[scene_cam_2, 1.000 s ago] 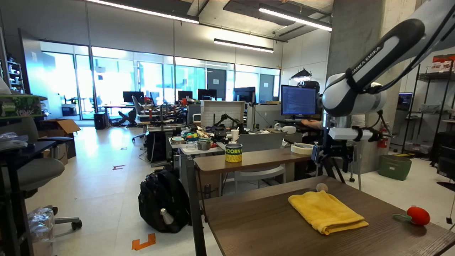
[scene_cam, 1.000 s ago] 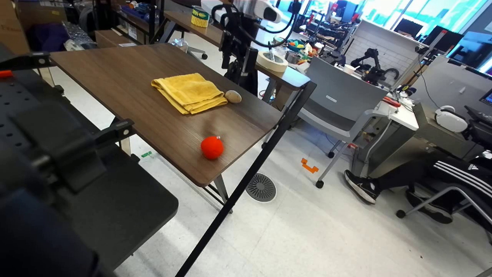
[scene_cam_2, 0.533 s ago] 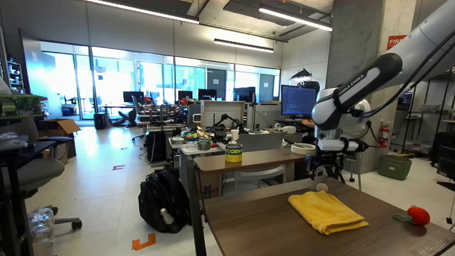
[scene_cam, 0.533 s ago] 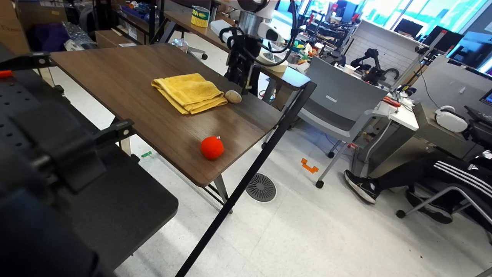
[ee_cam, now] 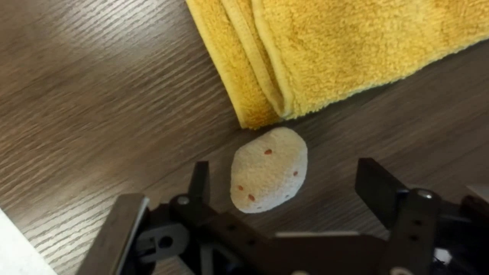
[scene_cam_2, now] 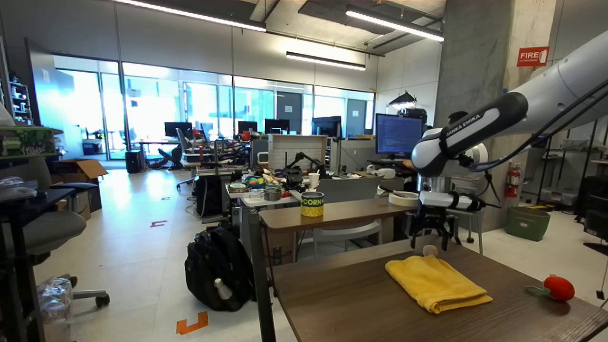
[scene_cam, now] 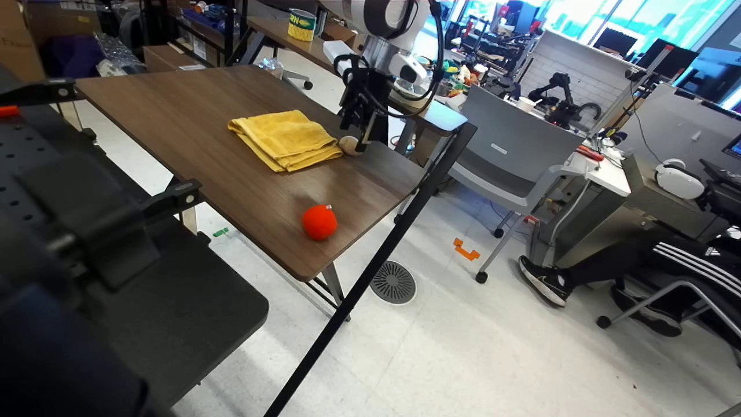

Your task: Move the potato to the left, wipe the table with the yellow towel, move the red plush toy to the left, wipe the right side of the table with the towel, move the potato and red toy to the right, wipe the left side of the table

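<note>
Only the wrist view shows that the potato (ee_cam: 269, 172) is speckled red-brown; it lies on the wood-grain table (ee_cam: 95, 95) just beside a corner of the folded yellow towel (ee_cam: 344, 49), with the jaws of the gripper (ee_cam: 282, 172) spread wide on either side of it and holding nothing. Only an exterior view shows the green strand (scene_cam_2: 536, 288) on the red plush toy (scene_cam_2: 559, 289), well apart on the same table. In both exterior views a CORN can (scene_cam_2: 312, 205) stands on a bench (scene_cam_2: 350, 213), its contents hidden; a silvery bottle (scene_cam_2: 222, 288) sits in the side of the black backpack (scene_cam_2: 221, 261).
</note>
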Tool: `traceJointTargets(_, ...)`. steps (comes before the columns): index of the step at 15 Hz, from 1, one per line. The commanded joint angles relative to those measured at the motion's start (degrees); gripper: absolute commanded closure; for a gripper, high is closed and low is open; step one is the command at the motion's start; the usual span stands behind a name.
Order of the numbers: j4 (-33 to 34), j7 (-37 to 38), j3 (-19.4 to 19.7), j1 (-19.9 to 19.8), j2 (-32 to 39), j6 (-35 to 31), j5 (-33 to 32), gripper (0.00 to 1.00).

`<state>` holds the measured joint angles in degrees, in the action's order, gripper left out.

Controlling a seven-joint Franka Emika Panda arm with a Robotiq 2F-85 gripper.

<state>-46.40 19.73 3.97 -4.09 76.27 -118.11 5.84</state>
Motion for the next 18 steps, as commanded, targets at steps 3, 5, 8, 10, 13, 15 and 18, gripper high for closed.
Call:
traceJointTargets(3,8.74,-0.05,-1.87,-1.91,5.25,2.92,1.99,0.51)
traceJointTargets(5,8.45,-0.84,-2.1,-1.45,4.77,1.97,1.94,0.65)
traceJointTargets(8,5.74,-5.0,-4.25,-0.65,1.26,1.14,1.96,0.88)
traceJointTargets(10,1.79,-10.47,-6.34,0.4,-3.16,0.4,1.59,0.98)
traceJointTargets(13,-2.27,-16.12,-7.9,3.59,-8.08,0.03,0.11,0.97)
traceJointTargets(15,-2.45,-18.59,-9.21,6.52,-10.37,2.14,-0.4,0.95)
traceJointTargets(18,3.68,-19.92,-11.14,10.16,-8.96,13.94,0.0,0.95)
